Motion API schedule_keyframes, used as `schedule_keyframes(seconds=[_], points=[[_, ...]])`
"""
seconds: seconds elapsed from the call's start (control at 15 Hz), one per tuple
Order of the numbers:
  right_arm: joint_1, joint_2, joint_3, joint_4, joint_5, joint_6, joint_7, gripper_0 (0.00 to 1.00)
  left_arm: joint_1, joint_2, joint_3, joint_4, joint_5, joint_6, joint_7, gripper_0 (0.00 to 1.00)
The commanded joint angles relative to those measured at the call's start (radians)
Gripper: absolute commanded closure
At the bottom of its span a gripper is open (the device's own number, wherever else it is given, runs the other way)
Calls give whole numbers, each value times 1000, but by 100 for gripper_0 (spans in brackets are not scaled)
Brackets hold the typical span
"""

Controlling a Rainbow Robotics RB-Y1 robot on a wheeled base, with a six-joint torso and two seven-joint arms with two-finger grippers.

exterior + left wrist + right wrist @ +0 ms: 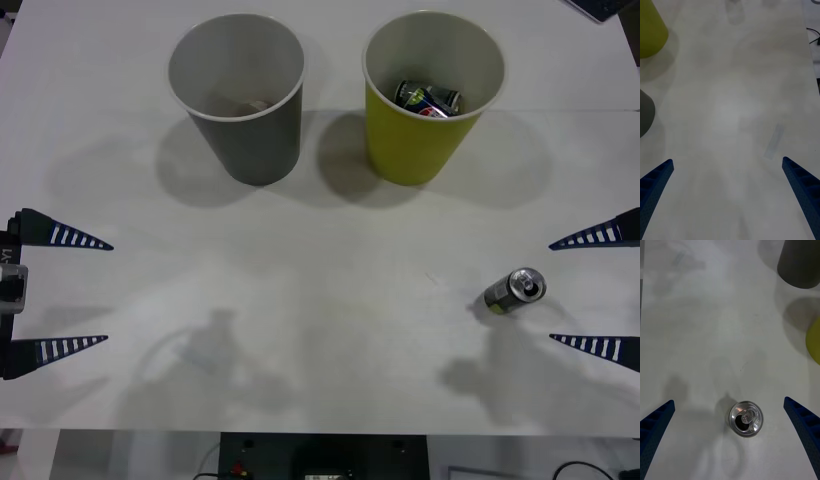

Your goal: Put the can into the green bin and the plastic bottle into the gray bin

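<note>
The can (515, 290) stands upright on the white table at the right, its silver top turned up, near my right gripper (552, 292), which stands open just to its right. In the right wrist view the can (745, 419) stands between and just ahead of the open fingers (655, 427). At the back stand the gray bin (245, 140) and, to its right, the green bin (415, 140). My left gripper (108, 292) rests open at the table's left edge. The plastic bottle is out of view; a pale shape at the gray bin's bottom is too dim to tell.
A dark-blue Pepsi can (428, 98) lies inside the green bin. The white table (320, 330) stretches between the two grippers. The right wrist view catches the gray bin (799, 262) and the green bin's edge (814, 343) beyond the can.
</note>
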Motion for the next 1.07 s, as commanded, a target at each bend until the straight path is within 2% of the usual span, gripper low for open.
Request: schedule_keyframes(seconds=[0.07, 0.67, 0.87, 1.07], points=[[0, 0, 0, 0, 0, 0, 0, 0, 0, 0, 0, 0, 0, 0, 0, 0], [-7, 2, 10, 93, -88, 5, 67, 0, 0, 0, 0, 0, 0, 0, 0, 0], [-61, 50, 9, 163, -97, -54, 115, 0, 0, 0, 0, 0, 0, 0, 0, 0], [-95, 58, 9, 252, -132, -111, 224, 0, 0, 0, 0, 0, 0, 0, 0, 0]])
